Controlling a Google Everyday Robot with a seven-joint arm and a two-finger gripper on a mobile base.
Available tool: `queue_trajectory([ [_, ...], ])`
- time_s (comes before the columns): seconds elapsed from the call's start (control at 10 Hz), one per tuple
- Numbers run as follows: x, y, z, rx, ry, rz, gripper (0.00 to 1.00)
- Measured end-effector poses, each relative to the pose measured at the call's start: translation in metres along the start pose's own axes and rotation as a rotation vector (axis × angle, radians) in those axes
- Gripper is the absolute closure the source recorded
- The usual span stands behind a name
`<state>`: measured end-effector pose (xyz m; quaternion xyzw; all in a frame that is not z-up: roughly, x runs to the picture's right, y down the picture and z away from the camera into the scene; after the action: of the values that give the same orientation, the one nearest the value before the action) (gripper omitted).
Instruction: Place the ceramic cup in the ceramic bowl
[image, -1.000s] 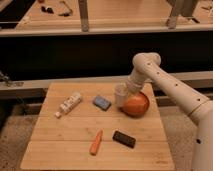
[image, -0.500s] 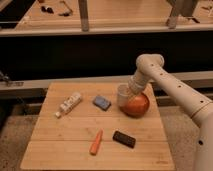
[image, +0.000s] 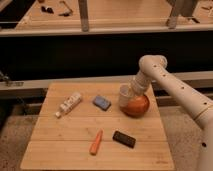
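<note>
The gripper (image: 131, 93) is down at the left rim of the ceramic bowl (image: 136, 105), near the right edge of the table (image: 60, 145), with the arm (image: 175, 90) sloping up and away to the right. Whether the fingers are wide or narrow I cannot tell: the wrist hides them. The ceramic cup (image: 124, 95) sits right at the gripper's tip, against the bowl's left rim and partly over it. It seems tilted, and it is gripped, not only leaning there.

Compared with a second ago, the cup and gripper have barely moved; earlier the cup was already held at the bowl's left side. That suggests the placing is at its final stage, with the cup being set down or about to be let go. The risk I would judge is that the cup lands on the rim rather than inside and tips out onto the table.

Further out, a blue sponge (image: 101, 102) lies just left of the cup, a white bottle (image: 69, 104) toward the left edge, a carrot (image: 96, 142) near the front edge, and a dark bar (image: 124, 139) beside it.
</note>
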<state>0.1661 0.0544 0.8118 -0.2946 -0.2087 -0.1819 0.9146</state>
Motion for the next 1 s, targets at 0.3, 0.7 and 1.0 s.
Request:
queue_trajectory([
  [0.3,0.001,0.002,0.000,0.005,-0.003,0.021,0.76],
  [0.7,0.006,0.009,-0.001,0.012,-0.005,0.057,0.76],
  [1.0,0.006,0.010,-0.001,0.014,-0.004,0.065,0.74],
])
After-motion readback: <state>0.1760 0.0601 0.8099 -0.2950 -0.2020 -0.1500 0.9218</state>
